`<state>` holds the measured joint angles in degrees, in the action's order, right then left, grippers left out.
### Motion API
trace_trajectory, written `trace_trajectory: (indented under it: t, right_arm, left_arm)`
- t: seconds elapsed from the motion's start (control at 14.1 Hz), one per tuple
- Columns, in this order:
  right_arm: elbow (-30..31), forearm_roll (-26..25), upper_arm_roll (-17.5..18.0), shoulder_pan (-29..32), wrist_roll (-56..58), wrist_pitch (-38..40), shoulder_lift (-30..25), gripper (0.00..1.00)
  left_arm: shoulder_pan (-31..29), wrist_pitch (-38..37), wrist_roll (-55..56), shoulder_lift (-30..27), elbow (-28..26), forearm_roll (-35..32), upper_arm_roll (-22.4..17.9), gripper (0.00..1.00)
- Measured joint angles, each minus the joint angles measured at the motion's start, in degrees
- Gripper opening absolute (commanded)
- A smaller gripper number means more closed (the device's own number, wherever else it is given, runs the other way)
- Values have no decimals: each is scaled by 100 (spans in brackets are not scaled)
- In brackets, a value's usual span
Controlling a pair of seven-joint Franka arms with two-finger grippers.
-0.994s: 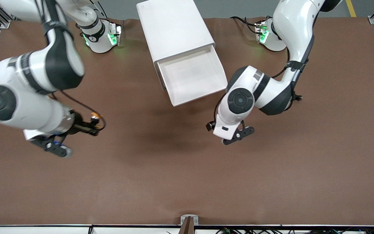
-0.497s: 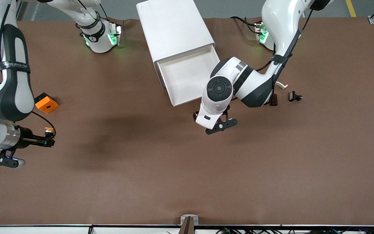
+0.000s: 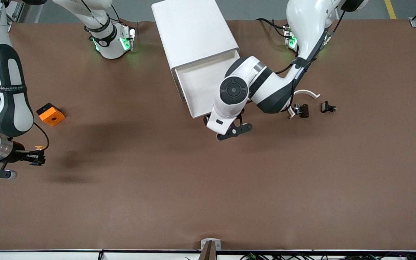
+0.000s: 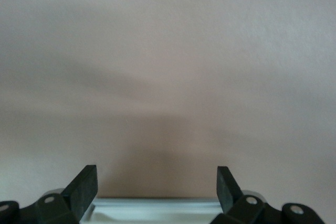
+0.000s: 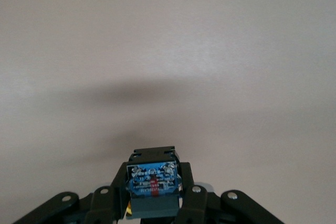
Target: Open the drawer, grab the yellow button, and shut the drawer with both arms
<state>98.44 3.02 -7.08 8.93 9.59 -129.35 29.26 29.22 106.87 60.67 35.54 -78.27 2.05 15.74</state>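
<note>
The white cabinet [image 3: 193, 30] stands at the table's back with its drawer [image 3: 199, 85] pulled open; what shows of its inside is bare. My right gripper [image 3: 37, 157] is shut on the button [image 3: 40, 147], orange cap up, over bare table at the right arm's end. In the right wrist view the button's blue base [image 5: 152, 181] sits between the shut fingers [image 5: 116, 195]. My left gripper [image 3: 206, 117] is at the drawer's front edge, mostly hidden under its wrist. In the left wrist view it [image 4: 156, 184] is open and empty, with the white drawer edge [image 4: 157, 205] between the fingers.
An orange-and-black square block [image 3: 51, 114] with a hole lies near the right arm's end. A white arc [image 3: 306, 93] and two small black parts [image 3: 302, 109] [image 3: 328, 107] lie toward the left arm's end, beside the left arm's elbow.
My right arm has swung toward its end of the table, carrying the button with it. My left arm has moved in to the drawer's front edge, uncovering the arc and black parts.
</note>
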Motion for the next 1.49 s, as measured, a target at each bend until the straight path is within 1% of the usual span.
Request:
trace_trajectory:
  t: [0.28, 0.5, 0.64, 0.78, 1.06, 1.35, 1.42, 1.49]
  right_arm:
    - [150, 0, 6, 125, 5, -231, 134, 0]
    - [180, 4, 28, 277, 14, -501, 425, 0]
    - [181, 9, 52, 358, 59, -772, 655, 0]
    - [181, 13, 64, 380, 88, -1031, 817, 0]
    - [180, 19, 68, 407, 243, -1106, 893, 0]
    - [180, 30, 78, 408, 366, -1104, 905, 0]
    - [180, 59, 79, 409, 368, -1104, 916, 12]
    - [181, 125, 79, 411, 369, -1103, 931, 27]
  left_arm:
    - [-1, -5, 96, 0, -58, 125, 274, 100]
    - [-4, -24, 387, 0, -173, 144, 537, 100]
    - [-1, -89, 528, -1, -215, 299, 681, 100]
    - [-4, -204, 586, -14, -216, 529, 714, 100]
    - [-33, -368, 768, -19, -305, 907, 727, 100]
    - [-12, -405, 1040, -22, -533, 1079, 974, 100]
    - [-9, -407, 1075, -24, -570, 1082, 1045, 100]
    - [-8, -408, 1111, -26, -601, 1096, 1111, 100]
